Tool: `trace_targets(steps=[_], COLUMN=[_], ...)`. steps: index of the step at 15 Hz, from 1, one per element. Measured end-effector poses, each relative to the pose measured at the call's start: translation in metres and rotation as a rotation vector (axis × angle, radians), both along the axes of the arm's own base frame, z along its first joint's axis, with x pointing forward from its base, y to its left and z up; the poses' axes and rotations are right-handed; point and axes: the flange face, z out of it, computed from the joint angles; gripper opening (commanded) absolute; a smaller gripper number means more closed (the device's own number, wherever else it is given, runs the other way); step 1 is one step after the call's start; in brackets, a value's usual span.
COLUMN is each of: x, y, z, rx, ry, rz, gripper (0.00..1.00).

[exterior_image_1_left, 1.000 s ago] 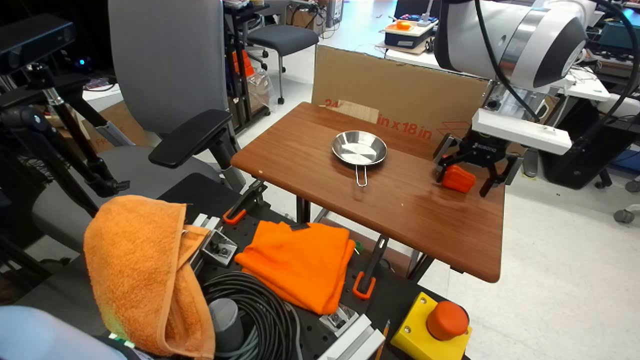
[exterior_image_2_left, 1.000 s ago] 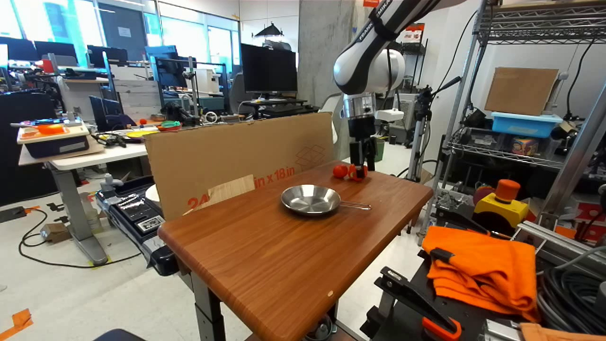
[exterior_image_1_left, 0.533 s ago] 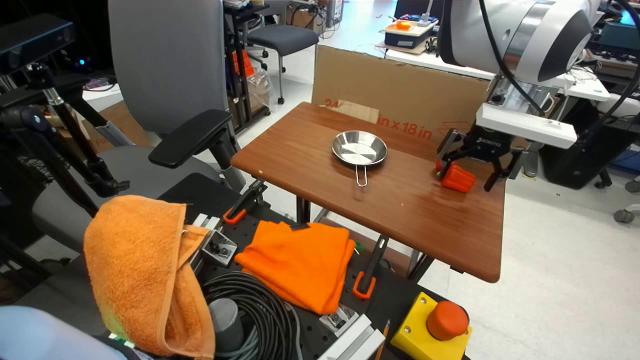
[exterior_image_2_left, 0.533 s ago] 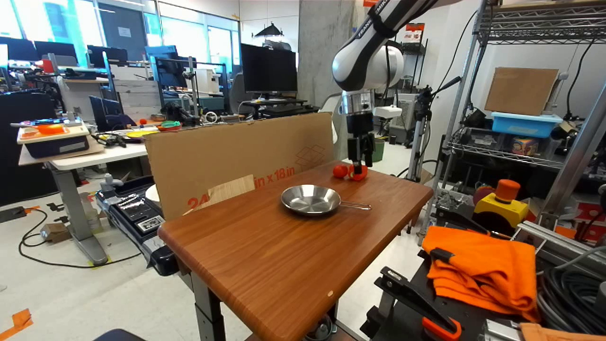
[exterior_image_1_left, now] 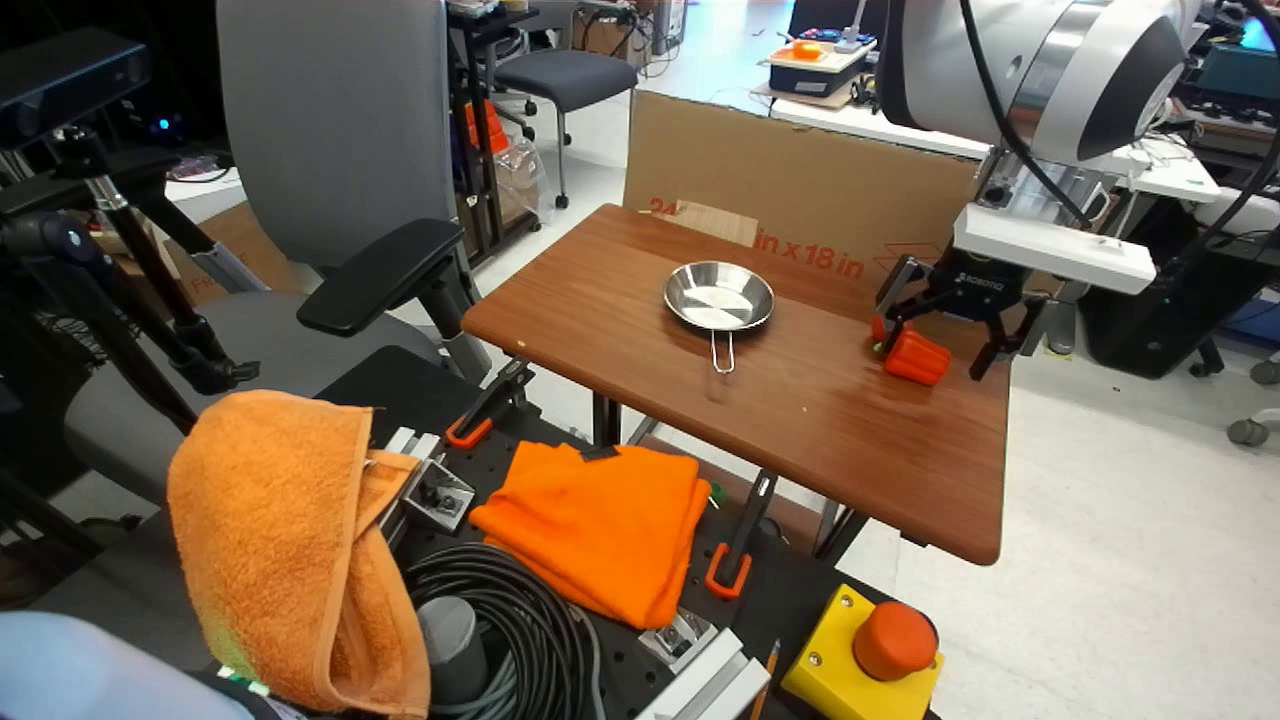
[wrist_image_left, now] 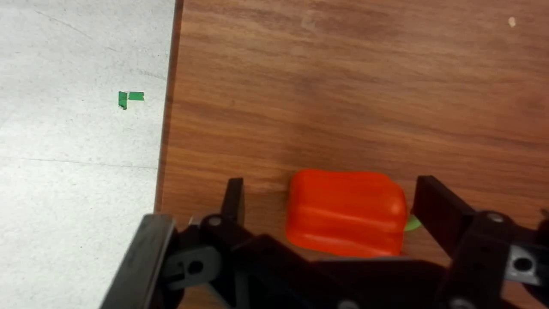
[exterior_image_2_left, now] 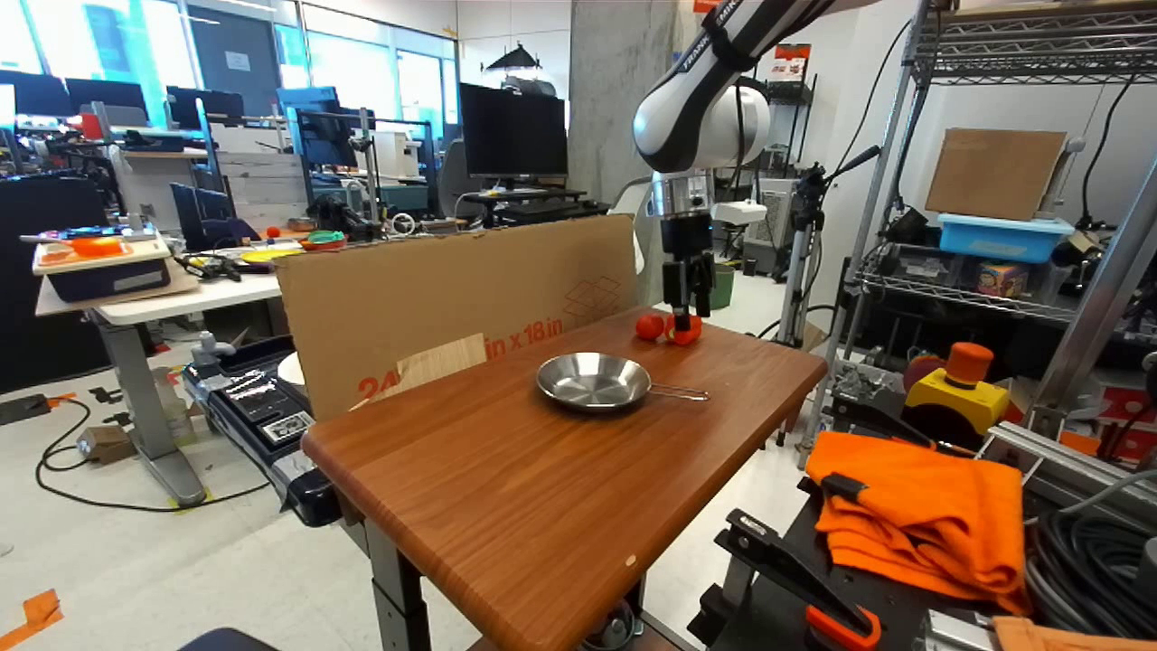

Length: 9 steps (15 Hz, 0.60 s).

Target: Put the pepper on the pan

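The orange-red pepper (exterior_image_1_left: 918,358) lies on its side near the table's far right end in an exterior view. Its green stem points toward one finger in the wrist view, where the body of the pepper (wrist_image_left: 347,210) sits between the spread fingers. My gripper (exterior_image_1_left: 930,361) hangs just above it, open, with nothing held. A gap shows between the left finger (wrist_image_left: 233,199) and the pepper; the right finger overlaps the stem's tip. The silver pan (exterior_image_2_left: 593,382), with a wire handle, stands bare on the table in both exterior views.
A smaller red piece (exterior_image_2_left: 649,326) lies beside the pepper. A cardboard sheet (exterior_image_2_left: 470,298) stands along the table's back edge. The table's side edge (wrist_image_left: 165,128) runs close to the gripper in the wrist view, with floor beyond it.
Over the first half second my gripper rose slightly and shifted a little toward the table's end; since then it has barely moved. Pepper and pan have stayed in place.
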Motion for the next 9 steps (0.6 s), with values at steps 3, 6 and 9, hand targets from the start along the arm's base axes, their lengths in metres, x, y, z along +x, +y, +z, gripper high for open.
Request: trace_targets(steps=[3,6,9], x=[0.0000,-0.0001,0.0007], y=[0.0001,0.0001,-0.0001], z=[0.0000,-0.0004,0.0001], rx=[0.000,0.000,-0.001], ry=[0.000,0.001,-0.001], rz=[0.000,-0.001,-0.003], gripper=[0.58,0.38,0.38])
